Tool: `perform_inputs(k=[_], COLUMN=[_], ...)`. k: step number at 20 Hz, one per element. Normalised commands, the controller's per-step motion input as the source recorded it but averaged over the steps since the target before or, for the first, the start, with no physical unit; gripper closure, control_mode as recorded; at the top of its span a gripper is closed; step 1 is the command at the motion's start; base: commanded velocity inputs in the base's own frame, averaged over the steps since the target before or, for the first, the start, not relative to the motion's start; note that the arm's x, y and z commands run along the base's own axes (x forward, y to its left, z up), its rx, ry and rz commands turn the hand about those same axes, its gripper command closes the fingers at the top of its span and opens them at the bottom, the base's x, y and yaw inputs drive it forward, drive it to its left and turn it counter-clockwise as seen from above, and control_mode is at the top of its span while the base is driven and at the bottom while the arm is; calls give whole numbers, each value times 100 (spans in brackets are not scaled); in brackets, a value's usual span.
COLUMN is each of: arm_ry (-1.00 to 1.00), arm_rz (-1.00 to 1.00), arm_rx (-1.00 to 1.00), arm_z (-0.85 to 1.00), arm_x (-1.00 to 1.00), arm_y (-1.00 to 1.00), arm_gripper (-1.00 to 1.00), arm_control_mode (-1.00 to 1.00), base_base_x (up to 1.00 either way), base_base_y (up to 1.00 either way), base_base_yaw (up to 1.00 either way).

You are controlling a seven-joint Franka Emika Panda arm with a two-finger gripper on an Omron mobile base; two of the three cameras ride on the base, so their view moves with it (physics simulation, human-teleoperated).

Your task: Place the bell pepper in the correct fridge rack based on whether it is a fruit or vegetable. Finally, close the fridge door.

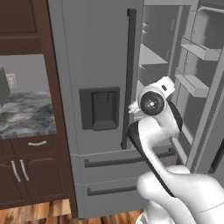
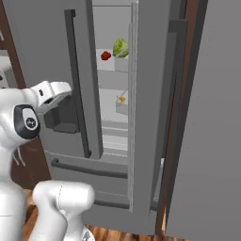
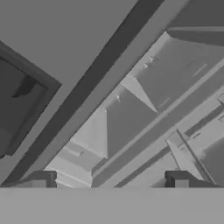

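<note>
Right base view, bell pepper (image 2: 106, 55) on upper fridge rack (image 2: 109, 65), beside lettuce (image 2: 120, 47)

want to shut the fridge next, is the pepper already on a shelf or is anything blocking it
The bell pepper already sits on an upper fridge shelf beside a lettuce. The gripper is open and empty, and nothing visible blocks the pepper.

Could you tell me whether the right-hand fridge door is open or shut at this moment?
Open. The right fridge door is swung wide, showing its door bins, and the bell pepper sits on an inner shelf beside a green vegetable.
</note>
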Motion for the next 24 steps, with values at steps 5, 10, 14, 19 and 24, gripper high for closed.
perform_inputs(k=[5,10,14,19,24], arm_ry=[-5,-9,-9,-23,-6], arm_rz=[-12,-11,-8,0,1], arm_rx=[63,59,54,50,53], arm_z=[20,2,6,0,-3], arm_x=[-100,-100,-93,-64,11], arm_y=[-99,-100,-100,-100,-100], arm_gripper=[-100,-100,-100,-100,-100], arm_control_mode=[-100,-100,-100,-100,-100], base_base_x=[0,0,0,0,0], base_base_y=[0,0,0,0,0], base_base_yaw=[0,0,0,0,0])
